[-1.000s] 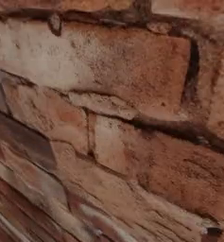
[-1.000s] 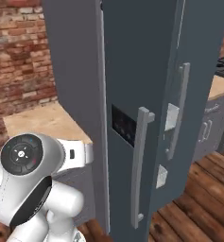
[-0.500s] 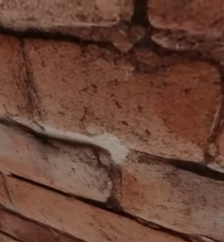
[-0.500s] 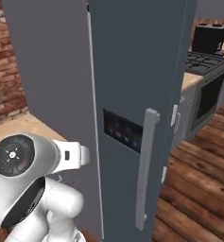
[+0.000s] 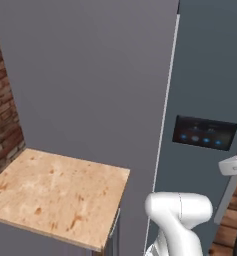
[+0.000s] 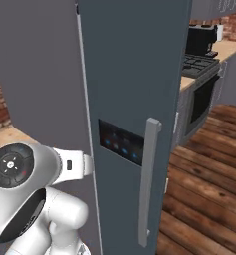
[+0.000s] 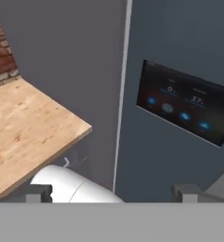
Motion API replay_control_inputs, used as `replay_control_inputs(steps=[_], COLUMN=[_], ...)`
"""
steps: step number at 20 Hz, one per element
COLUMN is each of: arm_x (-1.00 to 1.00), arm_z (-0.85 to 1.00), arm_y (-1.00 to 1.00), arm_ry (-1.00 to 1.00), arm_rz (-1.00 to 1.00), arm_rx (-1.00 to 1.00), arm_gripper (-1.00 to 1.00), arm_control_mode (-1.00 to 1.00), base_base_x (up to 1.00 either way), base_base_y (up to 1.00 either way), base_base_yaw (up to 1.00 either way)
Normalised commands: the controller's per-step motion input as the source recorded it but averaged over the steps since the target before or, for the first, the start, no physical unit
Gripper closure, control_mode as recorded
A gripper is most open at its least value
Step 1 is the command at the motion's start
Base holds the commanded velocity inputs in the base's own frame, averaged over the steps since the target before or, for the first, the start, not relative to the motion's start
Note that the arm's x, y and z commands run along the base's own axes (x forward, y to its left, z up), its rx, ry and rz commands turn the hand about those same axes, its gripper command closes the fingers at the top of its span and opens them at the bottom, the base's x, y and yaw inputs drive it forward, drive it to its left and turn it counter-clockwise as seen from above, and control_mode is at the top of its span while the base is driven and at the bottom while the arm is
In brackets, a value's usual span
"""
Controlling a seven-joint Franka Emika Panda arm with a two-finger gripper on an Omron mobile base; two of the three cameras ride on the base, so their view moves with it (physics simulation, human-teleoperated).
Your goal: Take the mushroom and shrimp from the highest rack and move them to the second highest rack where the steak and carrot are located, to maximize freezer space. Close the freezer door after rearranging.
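Views swung off brick since earlier; grey freezer door [image 5: 205, 75] open, dark glossy panel [image 7: 186, 108], pale wooden counter [image 5: 55, 195], plank floor [image 6: 209, 189]. Gripper [image 7: 111, 193] fingers well apart, nothing held.

Left base view: set behind the arm on its left, facing forward and slightly down; close to the grey refrigerator side panel [image 5: 90, 75], wooden counter [image 5: 55, 195] at lower left, brick wall [image 5: 2, 115] at left edge, display panel [image 5: 205, 134] at right.

Right base view: set behind the arm on its right, facing the open freezer door [image 6: 134, 74] at close range; door handle [image 6: 148, 182] centre, stove [image 6: 199, 84] and plank floor [image 6: 204, 199] at right.

Hand view: very near the door, facing it; display panel [image 7: 184, 111] upper right, wooden counter [image 7: 23, 127] left.

Shared by all three: door, display panel.
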Motion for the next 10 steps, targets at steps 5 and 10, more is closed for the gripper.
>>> replay_control_inputs(steps=[5, 10], arm_x=[0.00, 0.00], arm_z=[0.00, 0.00], arm_y=[0.00, 0.00], arm_ry=[0.00, 0.00], arm_rz=[0.00, 0.00], arm_rx=[0.00, 0.00], arm_gripper=[-1.00, -1.00], arm_control_mode=[1.00, 1.00], base_base_x=[0.59, 0.46], base_base_y=[0.03, -0.04], base_base_yaw=[-0.02, 0.00])
